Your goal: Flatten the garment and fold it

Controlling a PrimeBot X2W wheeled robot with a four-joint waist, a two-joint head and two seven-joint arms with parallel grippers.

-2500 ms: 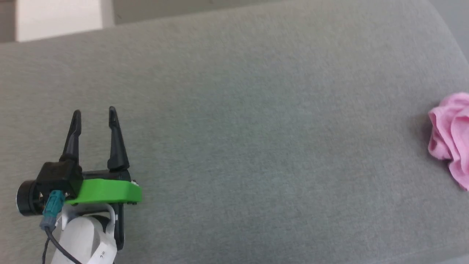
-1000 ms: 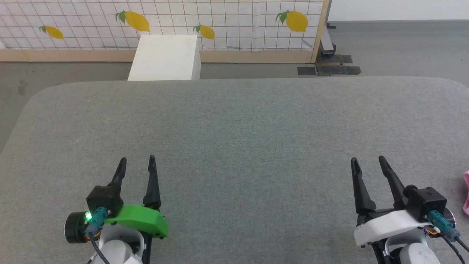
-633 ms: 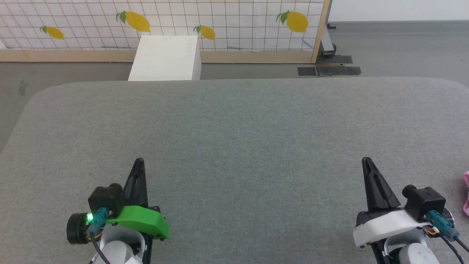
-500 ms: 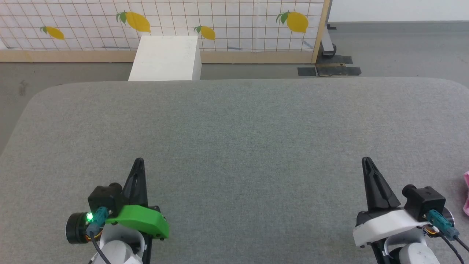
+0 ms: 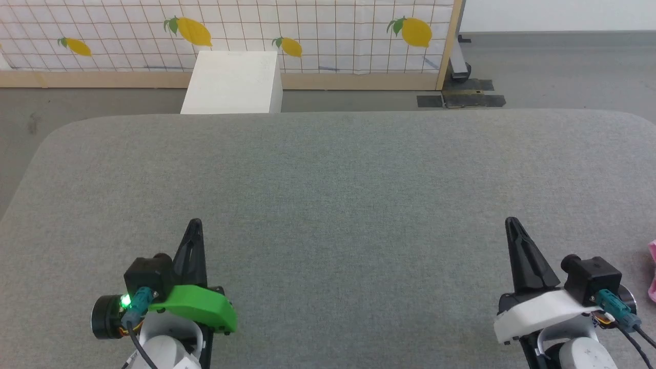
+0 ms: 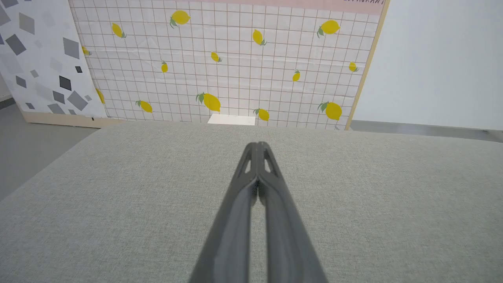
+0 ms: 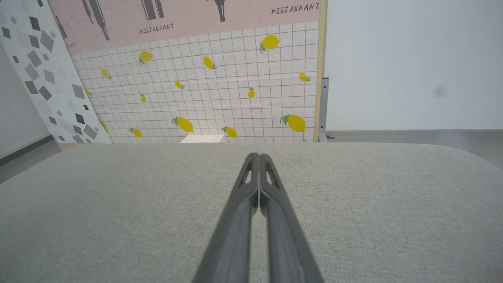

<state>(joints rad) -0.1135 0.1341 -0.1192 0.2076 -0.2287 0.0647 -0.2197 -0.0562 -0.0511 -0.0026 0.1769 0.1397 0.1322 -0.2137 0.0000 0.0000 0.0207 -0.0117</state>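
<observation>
The garment (image 5: 652, 271) shows as a sliver of pink cloth at the right edge of the head view, lying on the grey padded table (image 5: 333, 184). My right gripper (image 5: 511, 222) is shut with nothing in it, a short way to the left of that cloth. Far off at the lower left, my left gripper (image 5: 195, 224) is shut and empty too. Both point away from me over the table. In the left wrist view my left gripper (image 6: 257, 146) has its fingers pressed together, and my right gripper (image 7: 259, 157) looks the same in the right wrist view.
A white box (image 5: 231, 82) stands on the floor just beyond the table's far edge. Behind it runs a panel with a lemon-print grid (image 5: 318, 31). The table's far corners are rounded.
Both grippers closed from open to shut about half a second ago and have stayed put since. Before that the head camera swung from a close view of the table to this wider one.
</observation>
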